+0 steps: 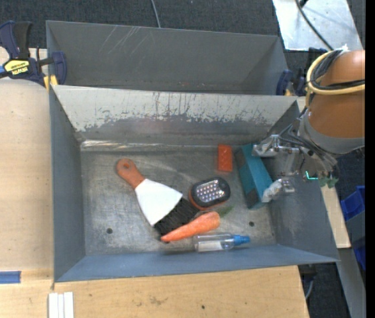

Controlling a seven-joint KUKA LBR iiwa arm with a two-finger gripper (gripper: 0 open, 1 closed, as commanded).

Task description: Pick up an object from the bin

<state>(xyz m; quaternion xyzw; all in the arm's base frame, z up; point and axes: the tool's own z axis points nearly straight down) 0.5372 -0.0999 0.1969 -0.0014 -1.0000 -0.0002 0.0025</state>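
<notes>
Hovering low at the right side of the bin [174,71]: claw [269,169] spread wide and holding nothing, one finger near each end of the teal block [252,175]. The block lies by the foot of the right wall, apart from the brush [158,201], orange carrot-like piece [191,228] and black oval light [209,192]. My read: it's the easy pick because it's isolated. Risk: the wall crowds the claw.

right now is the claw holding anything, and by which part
Nothing is clearly held. The claw is open at the right side of the bin, next to the right edge of the teal block, which lies on the bin floor.
</notes>
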